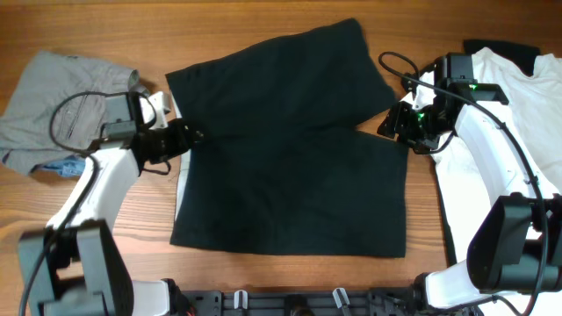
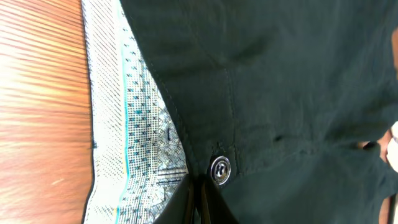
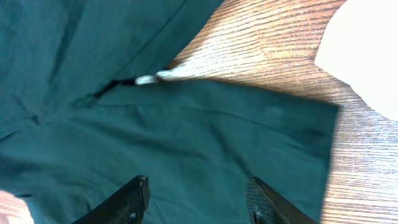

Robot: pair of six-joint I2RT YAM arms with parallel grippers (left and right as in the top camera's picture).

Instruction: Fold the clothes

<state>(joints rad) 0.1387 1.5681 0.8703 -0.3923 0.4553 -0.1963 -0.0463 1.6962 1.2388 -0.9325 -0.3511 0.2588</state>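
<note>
Overhead, black garment point(image 1: 290, 149) lies between left tool point(image 1: 190, 136) and right tool point(image 1: 392, 123).

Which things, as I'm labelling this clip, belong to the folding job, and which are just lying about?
Job:
black shorts
grey garment
white garment
left end effector, shut on the shorts' waistband
right end effector, open over a leg

Just there:
wooden table
dark cloth at the white garment's far edge, kind unclear

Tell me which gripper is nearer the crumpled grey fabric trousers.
Left. The left gripper is close beside the grey trousers; right gripper is across the black garment, by the white shirt.
</note>
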